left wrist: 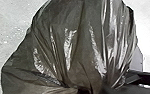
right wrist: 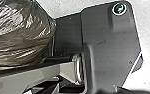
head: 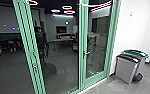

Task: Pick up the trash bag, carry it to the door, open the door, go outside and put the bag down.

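The glossy dark plastic trash bag bunches at the left tool, which seemingly grasps it; the right tool's state cannot be told. Slow driving would limit swing near the green-framed glass door.

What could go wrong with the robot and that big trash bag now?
The trash bag looks thin, so it might snag and tear. The glass door looks shut, so the robot could bump it. And if it swings right, it might knock the bins by the wall.
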